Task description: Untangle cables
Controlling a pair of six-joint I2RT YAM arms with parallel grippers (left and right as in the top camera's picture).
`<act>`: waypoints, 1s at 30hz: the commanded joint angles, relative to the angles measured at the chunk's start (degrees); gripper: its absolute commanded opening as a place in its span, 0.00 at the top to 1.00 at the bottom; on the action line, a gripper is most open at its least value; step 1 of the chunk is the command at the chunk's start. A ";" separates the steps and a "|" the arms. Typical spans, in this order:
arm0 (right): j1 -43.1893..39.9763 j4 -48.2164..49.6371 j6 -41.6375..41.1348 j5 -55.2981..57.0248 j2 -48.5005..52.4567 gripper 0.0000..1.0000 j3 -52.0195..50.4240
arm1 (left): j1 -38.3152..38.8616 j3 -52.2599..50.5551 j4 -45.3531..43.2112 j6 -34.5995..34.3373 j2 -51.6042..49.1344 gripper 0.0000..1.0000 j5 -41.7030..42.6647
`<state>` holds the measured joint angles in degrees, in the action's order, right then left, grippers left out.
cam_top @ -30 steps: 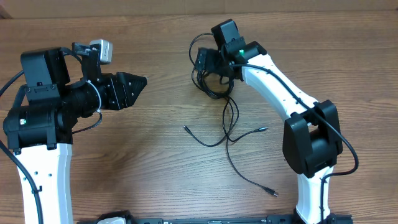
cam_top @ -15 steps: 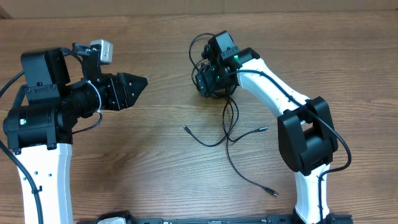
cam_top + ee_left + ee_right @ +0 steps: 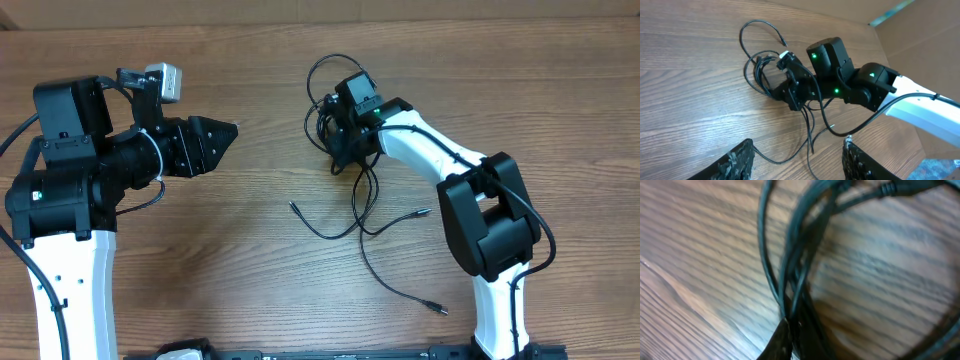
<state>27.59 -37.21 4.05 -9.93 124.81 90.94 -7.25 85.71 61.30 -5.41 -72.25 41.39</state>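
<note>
Cables (image 3: 362, 195) lie centre-right on the table (image 3: 230, 280), w/ the knot under the right tool (image 3: 342, 150). Vs. a sec ago, that tool has come back toward the robot's side, dragging the knot w/ it. The top loop now stands out wider behind it, and the left free end has slid a bit left. So the bundle is loosening, but the trailing runs below still cross, so it's not done, I'd judge.

Right tool looks pinched shut on several strands (image 3: 790, 265); the wrist view is blurry, w/ the strands converging at a dark tip. Left tool (image 3: 799, 160) is part open, empty, well apart from the knot.

Cords are thin, matte black, limp, round-section. Plug ends (image 3: 438, 309) are small, some silver. Table is smooth wood-grain.
</note>
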 commanded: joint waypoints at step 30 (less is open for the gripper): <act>-0.31 -0.20 -7.26 -0.13 -11.28 0.27 5.95 | -0.11 0.26 0.02 0.68 0.68 0.43 0.24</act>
<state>28.08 -36.95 -2.83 -10.26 111.18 97.41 -7.25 85.71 61.60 -5.41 -72.25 41.36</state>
